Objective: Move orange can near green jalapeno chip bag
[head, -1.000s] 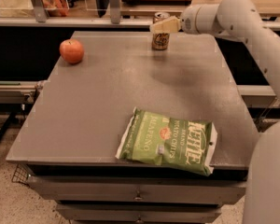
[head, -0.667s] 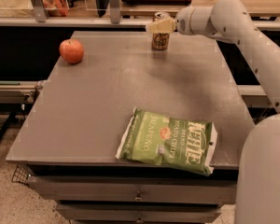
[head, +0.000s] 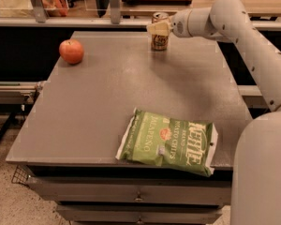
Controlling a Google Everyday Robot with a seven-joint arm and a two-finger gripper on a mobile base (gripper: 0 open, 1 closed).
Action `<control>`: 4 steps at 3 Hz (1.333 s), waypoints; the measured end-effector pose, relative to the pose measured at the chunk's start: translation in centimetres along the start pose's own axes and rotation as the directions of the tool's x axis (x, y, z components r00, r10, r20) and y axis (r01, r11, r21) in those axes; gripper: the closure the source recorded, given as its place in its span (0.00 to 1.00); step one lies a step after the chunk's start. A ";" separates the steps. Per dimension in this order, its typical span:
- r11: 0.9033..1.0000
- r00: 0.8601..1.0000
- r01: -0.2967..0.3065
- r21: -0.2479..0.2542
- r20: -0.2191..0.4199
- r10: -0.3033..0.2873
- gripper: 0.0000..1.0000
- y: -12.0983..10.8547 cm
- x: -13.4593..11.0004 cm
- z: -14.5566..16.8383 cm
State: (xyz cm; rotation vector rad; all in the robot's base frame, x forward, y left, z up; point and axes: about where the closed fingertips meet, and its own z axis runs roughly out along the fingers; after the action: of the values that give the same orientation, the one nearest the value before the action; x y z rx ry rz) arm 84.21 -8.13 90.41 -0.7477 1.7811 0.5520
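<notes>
Camera view: the orange can [head: 159, 40] stands upright at the far edge of the worktop [head: 107, 93], its pale script too small to read. The gripper [head: 159, 28] sits against the can's upper part; whether it clasps the can cannot be told. Since the earlier frame the can has kept its spot, while the gripper has edged slightly left. The green jalapeno chip bag [head: 168, 142] lies flat at the near edge, well apart from the can, reading "Kettle Brand" and "Jalapeño".

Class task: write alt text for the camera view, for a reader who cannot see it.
The robot's gripper is at the top of an orange can standing upright near the far edge of the table. A green chip bag lies flat at the near edge, well apart from the can; an apple sits at the far left.
</notes>
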 end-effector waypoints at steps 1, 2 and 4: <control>1.000 1.000 -0.007 -0.026 -0.016 0.006 0.67 0.7 0.6 -1.2; 0.999 1.000 0.008 -0.054 0.001 -0.008 0.90 2.3 -0.3 -4.2; 0.993 0.999 0.039 -0.110 0.009 -0.038 1.00 8.1 -0.5 -14.1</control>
State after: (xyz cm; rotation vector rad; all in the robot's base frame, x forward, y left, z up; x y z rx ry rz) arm 69.23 -12.05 95.48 -0.8530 1.7367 0.6301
